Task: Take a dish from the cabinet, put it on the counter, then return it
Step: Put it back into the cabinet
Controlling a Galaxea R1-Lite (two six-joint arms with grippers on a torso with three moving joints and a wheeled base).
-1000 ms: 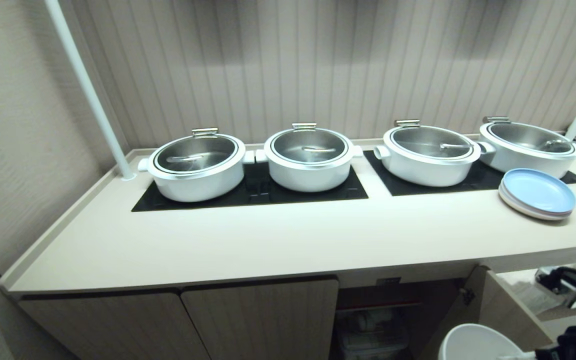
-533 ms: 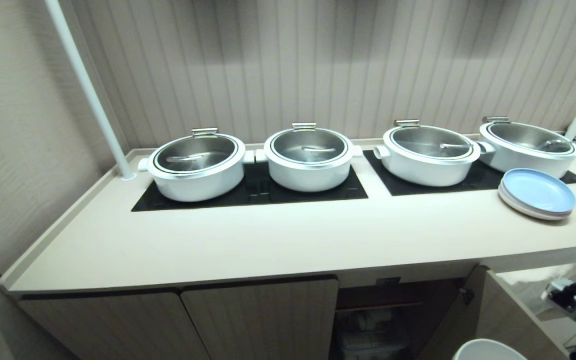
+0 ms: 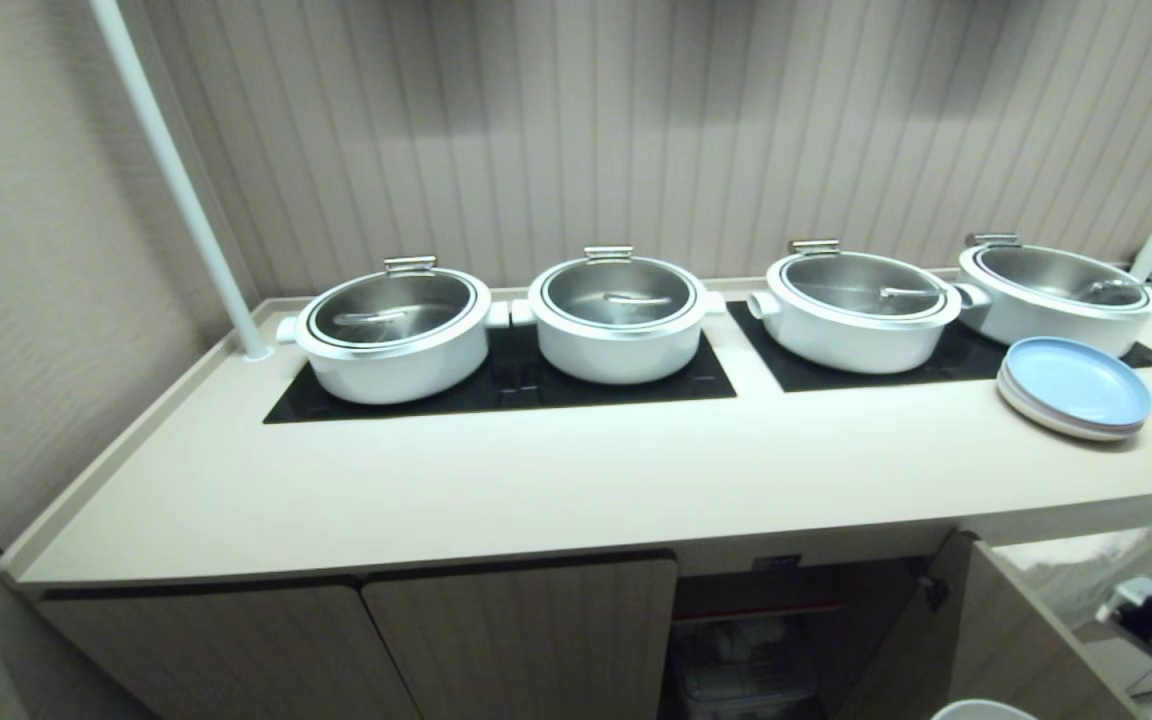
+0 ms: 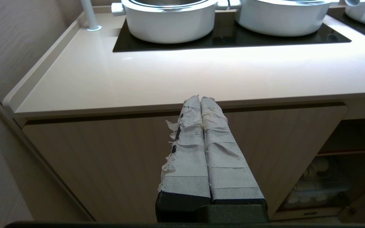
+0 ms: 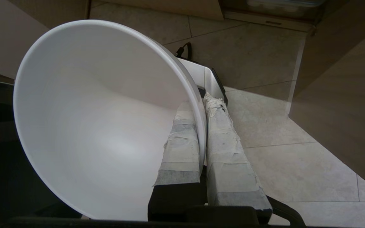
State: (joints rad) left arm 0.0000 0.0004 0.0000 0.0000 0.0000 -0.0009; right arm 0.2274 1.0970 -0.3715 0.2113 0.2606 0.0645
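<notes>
Right now the right end effector (image 5: 203, 104) is clamped on the rim of the dish (image 5: 100, 126), one finger inside, one outside, down low above the floor (image 5: 265, 126). From here the table (image 3: 576, 480) lies up and ahead, the open cabinet (image 3: 786, 630) beneath it. Left end effector (image 4: 200, 99) sits closed, empty, facing the doors. From the head camera only a sliver of dish shows

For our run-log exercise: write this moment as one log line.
right gripper: shut on bowl rim, over floor | left gripper: shut, empty, before cabinet | counter: no bowl
</notes>
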